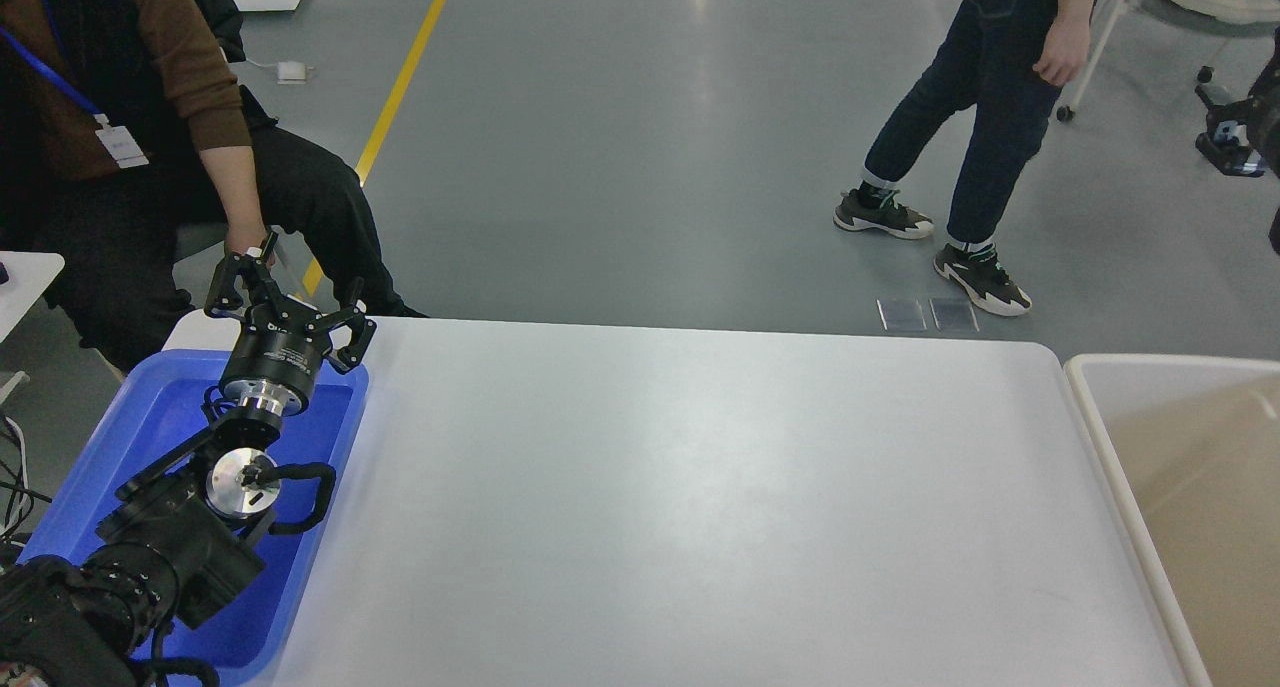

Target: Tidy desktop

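Note:
The desktop (700, 487) is a large white tabletop with rounded corners, and nothing lies on its visible surface. My left gripper (288, 295) is open and empty, its fingers spread wide above the far edge of the blue tray (135, 397) at the table's left end. My right gripper (1238, 135) shows only as a small dark part at the right edge of the view, high above the floor. Its fingers cannot be told apart.
A beige-white tub (1095, 392) stands against the table's right end, its visible inside bare. A seated person (150, 147) is close behind the blue tray. A standing person (985, 97) walks on the floor beyond the table. A wheeled chair (1140, 27) stands far right.

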You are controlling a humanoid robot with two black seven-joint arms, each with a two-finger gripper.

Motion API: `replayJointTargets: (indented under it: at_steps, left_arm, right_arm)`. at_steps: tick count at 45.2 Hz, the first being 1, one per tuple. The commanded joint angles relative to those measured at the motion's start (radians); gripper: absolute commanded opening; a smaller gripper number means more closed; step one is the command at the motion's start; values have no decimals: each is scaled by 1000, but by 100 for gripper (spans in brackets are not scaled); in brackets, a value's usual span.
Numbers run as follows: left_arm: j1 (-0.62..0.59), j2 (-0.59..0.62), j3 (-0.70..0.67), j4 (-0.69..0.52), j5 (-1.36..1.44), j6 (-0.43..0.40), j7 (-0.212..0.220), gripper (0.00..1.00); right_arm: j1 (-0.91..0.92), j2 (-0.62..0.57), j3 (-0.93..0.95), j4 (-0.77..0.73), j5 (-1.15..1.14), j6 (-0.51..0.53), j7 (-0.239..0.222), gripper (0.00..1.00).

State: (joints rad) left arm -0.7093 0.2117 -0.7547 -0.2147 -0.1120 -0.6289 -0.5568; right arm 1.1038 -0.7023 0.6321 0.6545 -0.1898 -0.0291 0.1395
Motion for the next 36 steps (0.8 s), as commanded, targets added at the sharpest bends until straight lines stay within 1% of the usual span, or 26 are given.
replayJointTargets:
  at_steps: [1,4,5,7,8,12,14,16,17,20,28,32,36]
  left_arm:
    - [1,0,0,0,0,0,0,100]
    - [1,0,0,0,0,0,0,100]
    - [1,0,0,0,0,0,0,100]
    - [-1,0,0,0,0,0,0,100]
    - [-1,0,0,0,0,2,0,100]
    - [1,0,2,0,0,0,0,100]
    - [1,0,0,0,0,0,0,100]
    - [1,0,0,0,0,0,0,100]
    - [1,0,2,0,0,0,0,100]
    - [1,0,0,0,0,0,0,100]
    - [1,0,2,0,0,0,0,100]
    - [-1,0,0,0,0,0,0,100]
    - [1,0,2,0,0,0,0,100]
  right_arm:
    - [-41,-42,144,163,-2,6,9,100]
    - [-77,-37,181,191,-2,9,21,100]
    - [-91,-32,193,198,-2,14,32,100]
    - [-123,-11,222,211,-3,18,70,100]
    - [-137,0,236,214,-3,18,98,100]
    - [-206,30,250,220,-3,29,236,100]
    - [-240,52,245,221,-5,43,296,100]
    - [-278,84,242,218,-5,54,340,100]
    - [-300,101,244,217,-7,55,354,100]
    - [-361,150,242,212,-16,58,371,100]
    - [-479,265,250,195,-36,57,373,100]
    - [-509,293,250,168,-34,57,373,100]
    - [-518,305,236,110,-36,58,373,100]
